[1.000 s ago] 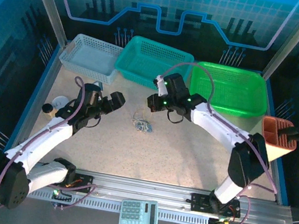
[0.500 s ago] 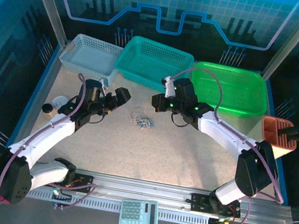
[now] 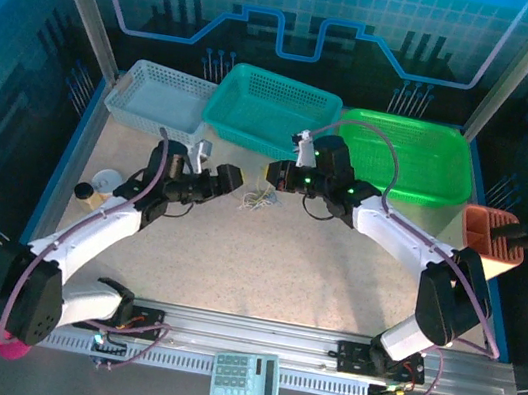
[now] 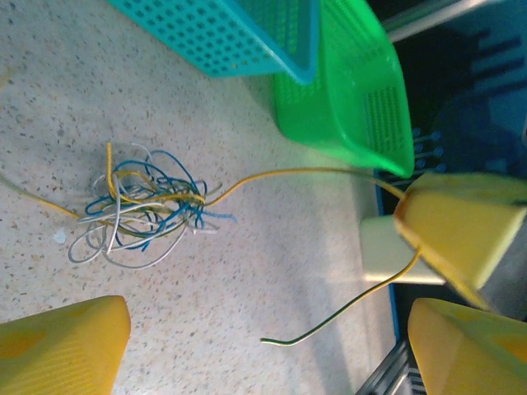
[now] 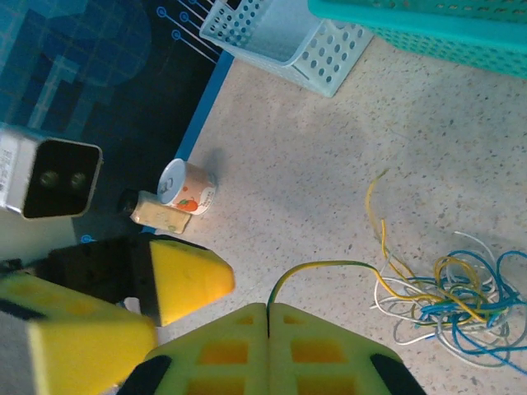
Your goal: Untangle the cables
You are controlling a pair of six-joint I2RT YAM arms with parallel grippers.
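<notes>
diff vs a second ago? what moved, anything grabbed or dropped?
Left claw slid right, toward the cable bundle, and is open beside it. The bundle shifted away from the arm bases, toward the teal basket, trailing the right claw, which is shut on a yellow wire drawn out of it. Nothing let go. The teal basket and calculator stayed put.

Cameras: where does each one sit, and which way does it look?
Top external: above and behind the arms, looking down on the table; both arms, left gripper and right gripper flanking the cables.
Left wrist: on the left arm, facing the cables and green basket; own open fingers at bottom corners.
Right wrist: on the right arm, looking down at the cables; own shut fingers pinch a yellow strand.
Shared: both wrist views show the cables and the other gripper.
</notes>
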